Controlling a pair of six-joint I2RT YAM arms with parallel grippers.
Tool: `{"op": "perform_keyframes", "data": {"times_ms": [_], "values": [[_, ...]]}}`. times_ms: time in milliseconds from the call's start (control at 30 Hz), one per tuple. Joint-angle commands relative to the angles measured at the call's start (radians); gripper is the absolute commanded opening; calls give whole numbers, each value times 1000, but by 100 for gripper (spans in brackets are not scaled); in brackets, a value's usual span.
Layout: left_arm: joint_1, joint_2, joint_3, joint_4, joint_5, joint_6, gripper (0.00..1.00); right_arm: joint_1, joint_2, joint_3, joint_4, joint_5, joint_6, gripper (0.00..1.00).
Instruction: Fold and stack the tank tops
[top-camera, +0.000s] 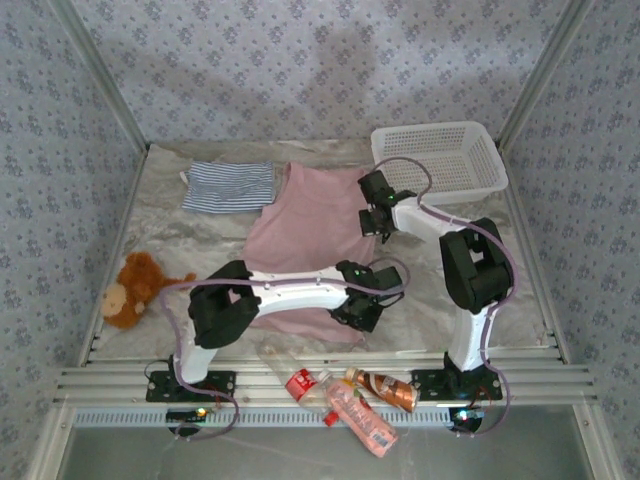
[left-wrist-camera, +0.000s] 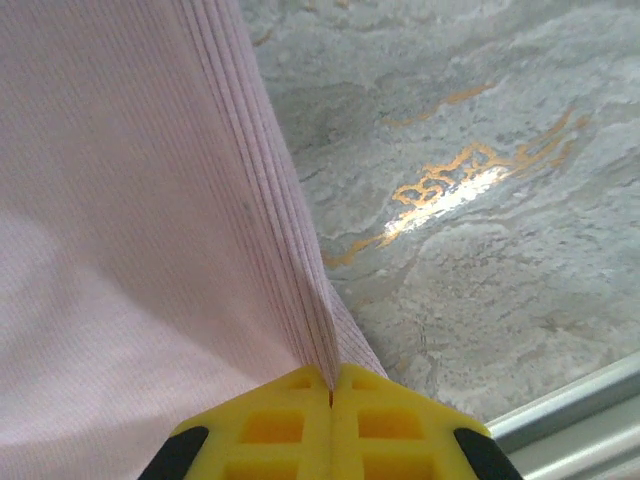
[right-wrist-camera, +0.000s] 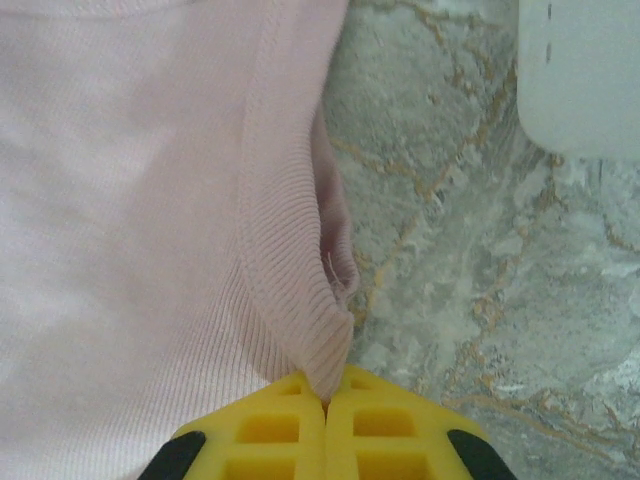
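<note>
The pink tank top (top-camera: 305, 235) lies spread in the middle of the table. My left gripper (top-camera: 357, 312) is shut on its near right edge, and the cloth (left-wrist-camera: 150, 250) rises in a pinched ridge from the yellow fingertips (left-wrist-camera: 330, 385). At the armhole on the right edge of the same top my right gripper (top-camera: 375, 222) is shut on the ribbed hem (right-wrist-camera: 290, 310), which bunches between its yellow fingertips (right-wrist-camera: 327, 398). The striped tank top (top-camera: 232, 186) lies folded at the back left, apart from both grippers.
A white lattice basket (top-camera: 440, 160) stands at the back right, its corner (right-wrist-camera: 580, 70) close to my right gripper. A brown plush toy (top-camera: 135, 288) sits at the left edge. Several bottles (top-camera: 340, 395) lie on the front rail between the arm bases.
</note>
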Motion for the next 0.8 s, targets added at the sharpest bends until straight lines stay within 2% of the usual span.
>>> {"op": "perform_keyframes", "data": {"times_ms": [0,333,767], "values": [[40,-126,-55,48,70,32,0,7,4,68,-41,-8,2,5],[139,-262,-253,90,140,35,0,60,122,227,-102,-27,17,6],[219,-327,-371,94,131,17,0,109,233,334,-88,-48,26,6]]}}
